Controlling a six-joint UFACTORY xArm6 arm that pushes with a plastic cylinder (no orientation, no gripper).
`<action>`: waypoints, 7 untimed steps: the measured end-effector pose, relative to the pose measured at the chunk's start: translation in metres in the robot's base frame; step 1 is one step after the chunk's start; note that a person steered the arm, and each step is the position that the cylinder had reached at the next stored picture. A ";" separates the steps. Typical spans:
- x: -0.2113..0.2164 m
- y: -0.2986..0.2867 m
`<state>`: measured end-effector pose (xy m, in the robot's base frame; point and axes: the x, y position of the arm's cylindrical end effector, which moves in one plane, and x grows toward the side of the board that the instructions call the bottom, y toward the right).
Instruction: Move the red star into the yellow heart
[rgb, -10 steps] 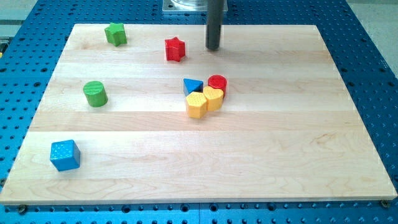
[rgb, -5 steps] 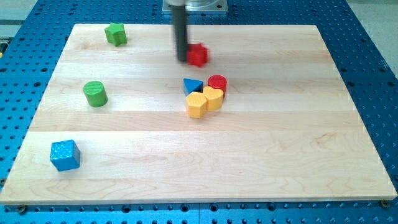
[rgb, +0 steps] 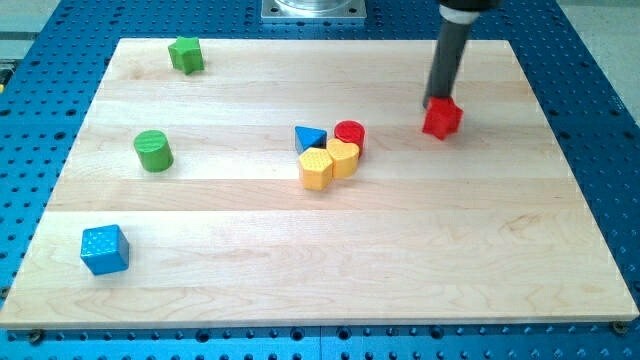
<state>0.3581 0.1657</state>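
The red star (rgb: 442, 119) lies on the wooden board at the view's upper right. My tip (rgb: 437, 99) touches its top edge, just above it. The yellow heart (rgb: 343, 158) sits near the board's middle, well to the view's left and a little below the red star. It is packed in a cluster with a yellow hexagon (rgb: 316, 169), a red cylinder (rgb: 350, 133) and a blue triangle (rgb: 309, 139).
A green star-like block (rgb: 186, 54) lies at the view's top left. A green cylinder (rgb: 153, 150) stands at the left. A blue cube (rgb: 104, 249) is at the lower left. The wooden board (rgb: 330, 260) lies on a blue perforated table.
The red star has slid from the upper middle far to the view's right and slightly down. My tip went from its right side to its left and followed it across.
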 end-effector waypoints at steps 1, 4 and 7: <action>0.015 0.003; 0.066 -0.032; 0.079 -0.055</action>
